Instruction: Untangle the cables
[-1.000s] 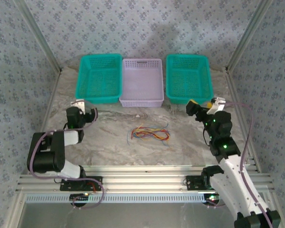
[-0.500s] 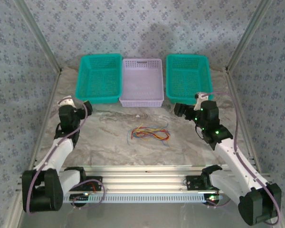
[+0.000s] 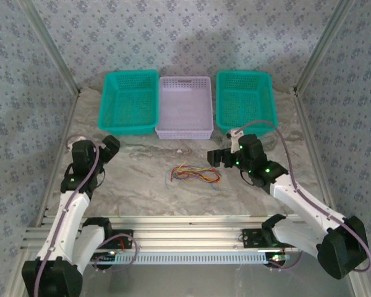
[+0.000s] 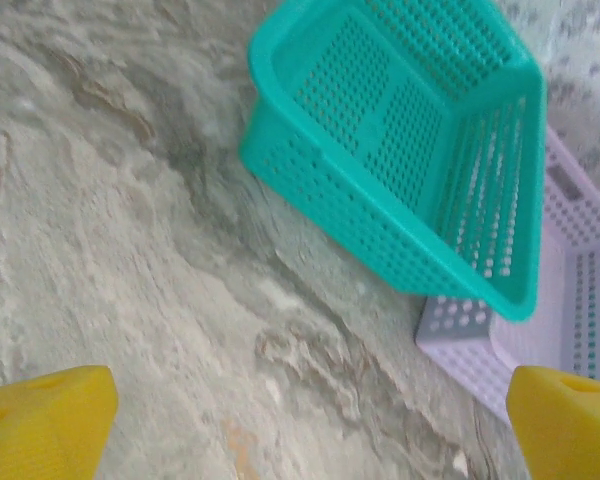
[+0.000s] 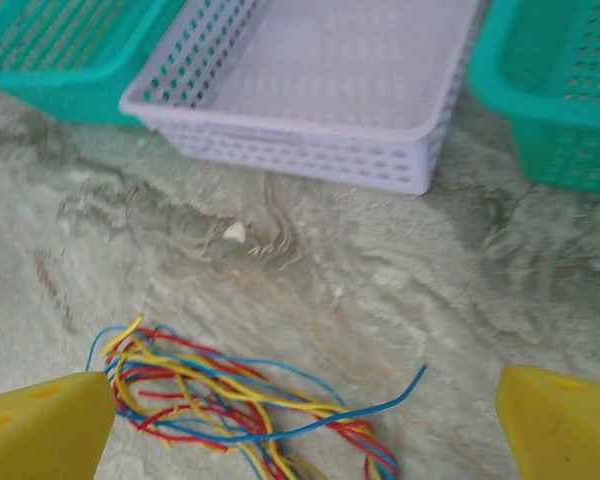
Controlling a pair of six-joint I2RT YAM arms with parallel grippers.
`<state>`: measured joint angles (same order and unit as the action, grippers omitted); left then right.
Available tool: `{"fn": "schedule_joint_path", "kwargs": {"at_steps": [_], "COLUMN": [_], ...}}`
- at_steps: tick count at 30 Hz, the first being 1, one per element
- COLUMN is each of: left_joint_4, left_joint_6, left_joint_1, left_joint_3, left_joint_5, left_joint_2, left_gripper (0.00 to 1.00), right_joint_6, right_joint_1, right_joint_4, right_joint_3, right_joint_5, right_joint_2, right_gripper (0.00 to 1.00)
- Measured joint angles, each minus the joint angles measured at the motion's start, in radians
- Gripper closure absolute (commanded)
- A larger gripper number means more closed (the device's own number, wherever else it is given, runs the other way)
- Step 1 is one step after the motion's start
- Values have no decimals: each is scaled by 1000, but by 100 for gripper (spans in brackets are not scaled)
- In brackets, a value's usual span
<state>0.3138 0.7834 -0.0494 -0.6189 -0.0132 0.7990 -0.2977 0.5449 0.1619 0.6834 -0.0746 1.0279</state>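
A tangle of red, yellow, blue and orange cables (image 3: 191,173) lies mid-table (image 3: 142,189), before the lilac basket (image 3: 184,132). The right gripper (image 3: 215,156) hangs just beside it, fingers (image 5: 40,425) spread wide. The left gripper (image 3: 109,147), likewise spread, stands apart near a teal basket (image 3: 128,129).

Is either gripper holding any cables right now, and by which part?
Nothing is held. Left gripper and right gripper are both open; the cables lie loose on the table.
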Motion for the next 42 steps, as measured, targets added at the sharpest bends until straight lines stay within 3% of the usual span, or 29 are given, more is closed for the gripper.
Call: {"fn": "schedule_joint_path", "kwargs": {"at_steps": [11,24,32,42], "left_joint_4": [234,297,288,214], "left_joint_6": [-3,31,49,48], "left_joint_1": [-299,-658,-792,-868], "left_joint_3": [-44,-44,-44,-56], "left_joint_5": [-83,-168,-183,-187], "left_joint_2": [14,55,153,301], "left_gripper": [3,5,5,5], "right_joint_6": [32,47,54,81], "right_joint_1": [127,190,211,224], "right_joint_4": [15,45,38,5], "right_joint_3": [-1,0,0,47], "right_joint_5": [37,27,2,75], "right_joint_2": [78,192,278,334], "right_gripper": [4,12,26,39]}}
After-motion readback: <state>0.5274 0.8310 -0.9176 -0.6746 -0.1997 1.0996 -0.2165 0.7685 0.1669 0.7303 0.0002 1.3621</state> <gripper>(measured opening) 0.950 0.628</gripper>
